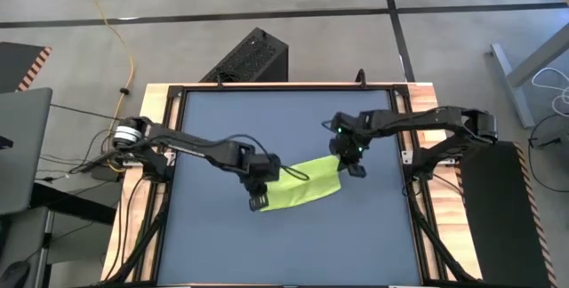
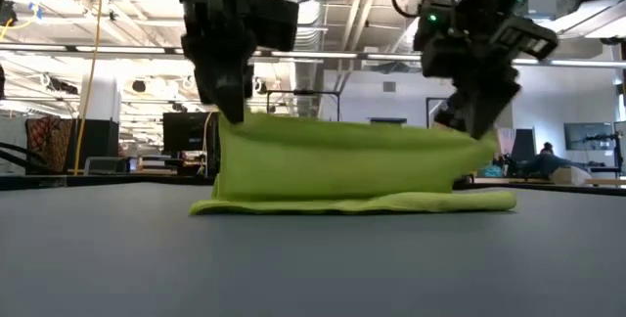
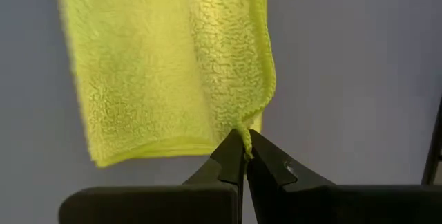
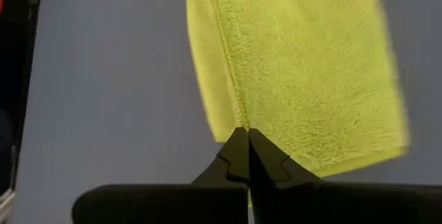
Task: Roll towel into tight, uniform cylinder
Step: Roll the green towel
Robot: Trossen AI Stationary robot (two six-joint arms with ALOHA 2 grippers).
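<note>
Pinched between the closed fingers of the left gripper (image 3: 244, 156) is the hem of the lime towel (image 1: 307, 187), and the right gripper (image 4: 248, 151) is clamped just as tightly on the hem at the opposite end — 2 grips, 1 at each end of the same long edge. That edge is raised off the dark blue-grey mat (image 1: 284, 244) near the mat's middle, while the lower edge lies on it in a flat fold. Looped and soft, the cloth looks light and limp, likely to sag between the grips — so holding the hem at both ends seems right, since a loose edge would roll unevenly.
</note>
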